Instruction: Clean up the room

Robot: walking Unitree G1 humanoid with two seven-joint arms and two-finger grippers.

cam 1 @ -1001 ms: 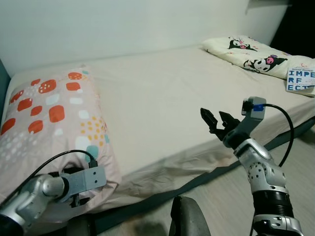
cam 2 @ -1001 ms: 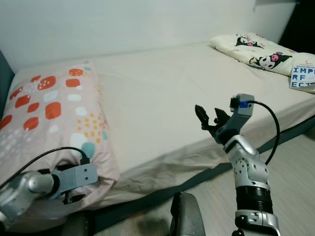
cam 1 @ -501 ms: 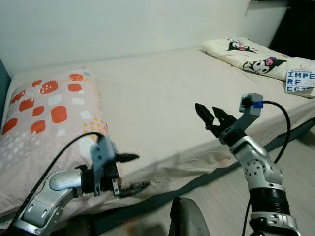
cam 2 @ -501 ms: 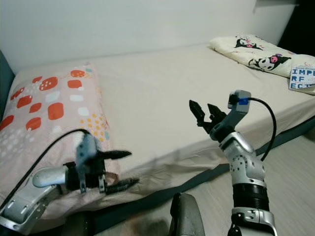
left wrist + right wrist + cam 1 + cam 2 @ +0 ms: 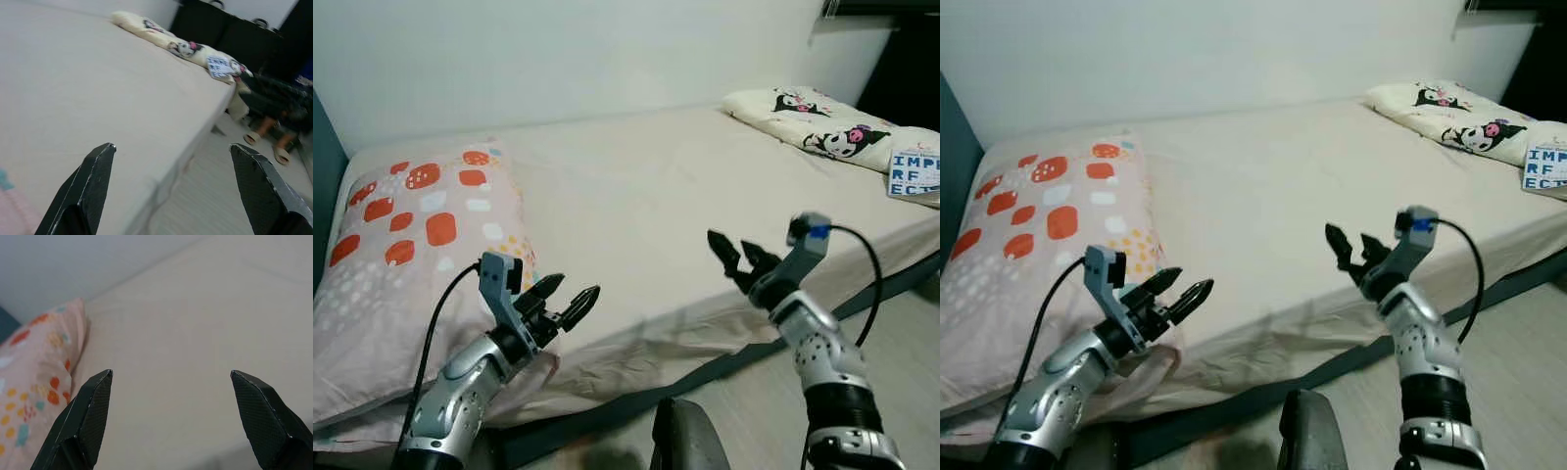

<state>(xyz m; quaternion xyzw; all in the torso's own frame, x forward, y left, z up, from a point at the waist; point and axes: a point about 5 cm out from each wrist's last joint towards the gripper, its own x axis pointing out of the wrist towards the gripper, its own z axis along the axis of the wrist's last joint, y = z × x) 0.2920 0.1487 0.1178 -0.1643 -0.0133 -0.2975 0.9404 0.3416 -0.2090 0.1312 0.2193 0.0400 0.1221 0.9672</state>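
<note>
A pink pillow with orange and teal patches lies on the left end of the beige bed. My left gripper hovers open just off the pillow's near corner, over the bed's front edge, holding nothing. My right gripper is raised open above the bed's front edge further right, also empty. A cream pillow with cartoon prints lies at the bed's far right end. A blue-lettered book rests beside it.
A white wall runs behind the bed. A dark bed frame edges the mattress above pale floor. In the left wrist view a person's feet in slippers stand on the floor beyond the bed's end, by dark furniture.
My left gripper let go of the pink pillow's near corner, swung out and rose, now open in the air. The right gripper dropped slightly. The camera shifted a little.
</note>
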